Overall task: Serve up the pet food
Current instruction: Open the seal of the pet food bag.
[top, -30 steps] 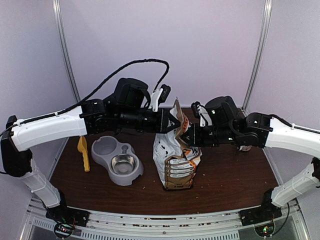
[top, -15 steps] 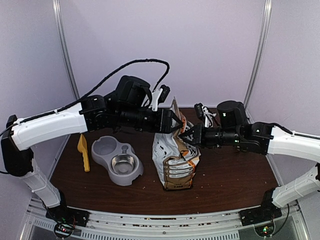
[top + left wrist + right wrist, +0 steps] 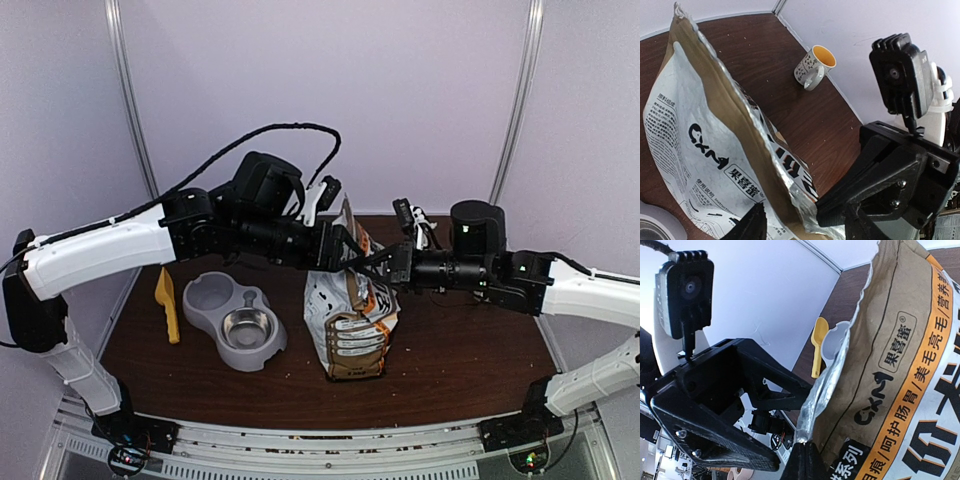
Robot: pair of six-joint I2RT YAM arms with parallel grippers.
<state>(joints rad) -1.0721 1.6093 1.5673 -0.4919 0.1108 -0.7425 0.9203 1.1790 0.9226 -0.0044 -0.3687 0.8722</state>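
The silver-white printed bag (image 3: 350, 322) stands upright mid-table, its torn top open. The pet food itself is hidden inside it. My right gripper (image 3: 377, 263) is shut on the bag's foil rim (image 3: 822, 390); in the right wrist view its fingertips (image 3: 805, 456) pinch that edge. My left gripper (image 3: 338, 247) hovers at the bag's top left with its jaws spread, holding nothing. One of its fingers (image 3: 754, 224) shows just off the bag's printed face (image 3: 685, 145).
A grey double bowl (image 3: 205, 297) with a steel dish sits left of the bag. A yellow scoop (image 3: 166, 305) lies beside it near the table's left edge. A patterned mug (image 3: 814, 67) stands at the back right. Scattered crumbs lie along the front edge.
My left gripper has opened and let go of the bag's rim. The right gripper has stayed at the bag's top with the rim still pinched.
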